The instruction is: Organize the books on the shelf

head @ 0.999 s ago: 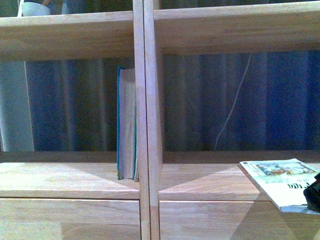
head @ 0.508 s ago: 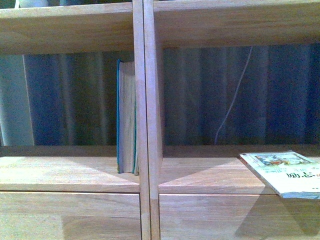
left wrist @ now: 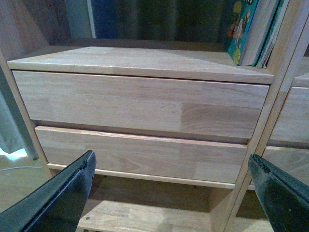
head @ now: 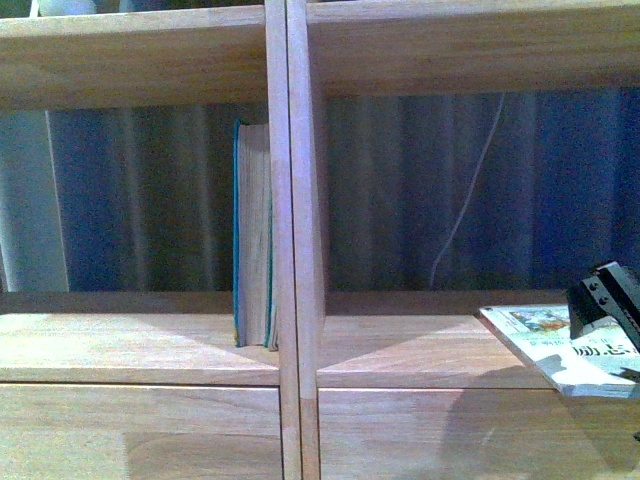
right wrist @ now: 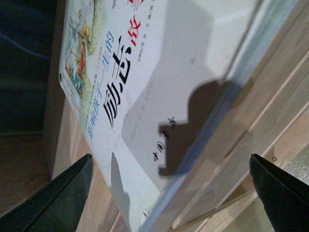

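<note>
The right gripper (right wrist: 170,164) hangs directly over the white paperback (head: 545,345) with its jaws wide apart, one finger to either side of the cover and nothing held. The left gripper (left wrist: 171,155) is likewise spread and empty, low down in front of the shelf's drawer fronts (left wrist: 140,104). The paperback lies flat, cover up, at the front of the right-hand compartment of the shelf (head: 150,350), skewed so that a corner overhangs the board's front edge. Whether the fingers already touch it is hard to tell from these angles. Further in, the teal book (head: 252,235) stands upright in the left compartment, tight against the central divider. Behind the open back hang a dark curtain (head: 150,200) and a pale cable (head: 465,210). The step in hand looks like the pick-up of the paperback. The next move probably calls for closing on its overhanging edge, since a thin book lying flat offers little else to grip, then turning it upright to stand beside the teal one.
</note>
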{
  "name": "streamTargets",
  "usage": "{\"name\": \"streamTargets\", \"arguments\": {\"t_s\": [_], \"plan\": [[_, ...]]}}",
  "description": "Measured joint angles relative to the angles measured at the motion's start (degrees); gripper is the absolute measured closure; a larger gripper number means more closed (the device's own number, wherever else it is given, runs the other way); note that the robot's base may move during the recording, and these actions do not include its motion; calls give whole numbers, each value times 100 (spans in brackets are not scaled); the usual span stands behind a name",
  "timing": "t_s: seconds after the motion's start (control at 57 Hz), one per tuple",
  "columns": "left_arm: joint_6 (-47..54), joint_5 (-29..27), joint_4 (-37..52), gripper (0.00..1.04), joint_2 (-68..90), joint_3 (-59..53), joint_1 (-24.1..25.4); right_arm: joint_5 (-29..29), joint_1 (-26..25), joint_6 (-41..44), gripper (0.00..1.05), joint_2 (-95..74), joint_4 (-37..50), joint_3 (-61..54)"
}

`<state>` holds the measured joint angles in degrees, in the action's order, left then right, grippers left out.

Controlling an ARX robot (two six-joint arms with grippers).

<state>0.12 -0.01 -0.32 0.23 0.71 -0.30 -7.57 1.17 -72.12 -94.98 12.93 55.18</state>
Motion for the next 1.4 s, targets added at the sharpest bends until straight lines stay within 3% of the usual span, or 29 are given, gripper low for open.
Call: {"name": "streamTargets", "arguments": {"t_s": [0.561, 0.649, 0.806, 1.052, 1.28, 1.403], "plan": [[0, 0, 0, 7, 0, 0, 0, -361, 50, 127, 7, -920, -258, 1099], [0, 0, 0, 7, 0, 0, 0, -365, 13, 142, 24, -935, -315, 1108], [0, 0, 0, 7, 0, 0, 0, -310, -61, 118, 43, -927, -321, 1095], [0, 0, 0, 7, 0, 0, 0, -149, -155, 72, 68, -796, -317, 1036], [0, 0, 0, 7, 0, 0, 0, 33, -245, -24, 74, -656, -223, 885], [0, 2, 0, 7, 0, 0, 0, 83, -330, 299, 96, -459, -66, 807]]}}
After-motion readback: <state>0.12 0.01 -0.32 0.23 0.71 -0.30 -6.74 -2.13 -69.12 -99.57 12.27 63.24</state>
